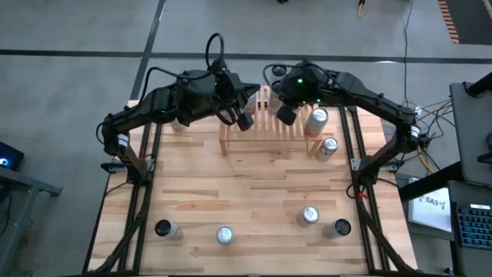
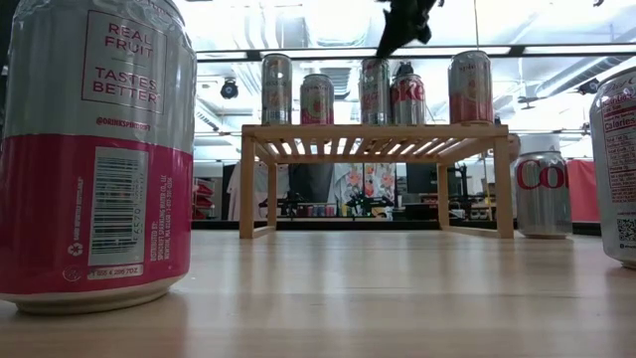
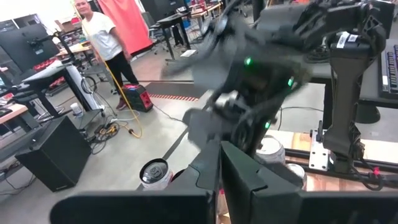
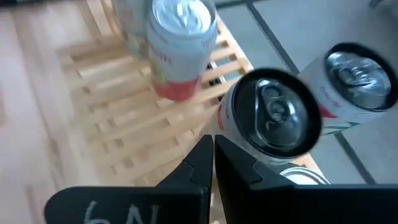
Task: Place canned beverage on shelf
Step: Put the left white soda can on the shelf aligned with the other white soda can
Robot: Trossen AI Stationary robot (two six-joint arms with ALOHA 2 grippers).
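The light wooden shelf (image 1: 265,131) (image 2: 376,134) stands at the table's far middle. Several cans stand upright on its slatted top, among them a pink-and-silver can (image 4: 180,46) (image 2: 317,97) and a red-and-white can with a dark lid (image 4: 273,118) (image 2: 407,97). My right gripper (image 1: 286,115) (image 4: 212,158) hangs shut above the shelf's right part, just short of the dark-lidded can, with nothing in it. My left gripper (image 1: 244,121) (image 3: 221,171) is shut and empty above the shelf's left part.
One can (image 1: 328,146) (image 2: 543,194) stands on the table right of the shelf. Several more cans stand near the front edge (image 1: 224,235) (image 1: 309,215) (image 1: 338,228) (image 1: 165,228). Bare wood lies between them and the shelf. A person (image 3: 102,31) stands in the room beyond.
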